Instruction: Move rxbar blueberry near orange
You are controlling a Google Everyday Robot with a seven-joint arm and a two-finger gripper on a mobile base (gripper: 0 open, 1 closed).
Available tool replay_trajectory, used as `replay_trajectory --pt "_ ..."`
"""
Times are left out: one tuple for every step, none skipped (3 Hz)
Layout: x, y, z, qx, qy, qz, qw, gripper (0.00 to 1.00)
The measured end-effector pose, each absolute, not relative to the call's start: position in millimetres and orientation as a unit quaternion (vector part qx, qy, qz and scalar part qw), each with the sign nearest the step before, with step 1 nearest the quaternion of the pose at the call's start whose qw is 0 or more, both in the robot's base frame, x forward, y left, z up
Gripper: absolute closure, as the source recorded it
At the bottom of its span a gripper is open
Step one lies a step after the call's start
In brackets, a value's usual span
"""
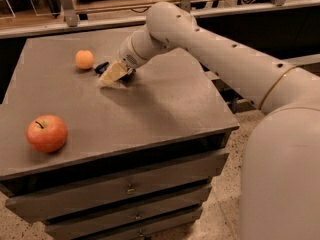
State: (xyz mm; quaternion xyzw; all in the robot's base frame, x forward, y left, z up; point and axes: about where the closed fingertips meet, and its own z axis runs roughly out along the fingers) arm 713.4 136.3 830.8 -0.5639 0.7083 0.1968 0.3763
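Space by the far edge of the surface is being taken up by the tool, with the rxbar blueberry showing at its tip, just beside the orange; whether the tool is clamped on it cannot be told.

The gripper is hovering low over the table's far middle, with the rxbar blueberry peeking out just at its left side. The orange is sitting a little further left of the gripper and slightly behind it, near the bar. The apple is lying well in front of the gripper and to its left, near the table's front edge.
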Motion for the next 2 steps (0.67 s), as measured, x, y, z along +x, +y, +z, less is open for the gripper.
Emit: replay_trajectory --pt "717 138 836 -0.560 0.707 0.203 0.382 0.00" --pt "719 118 864 -0.547 0.704 0.213 0.400 0.00"
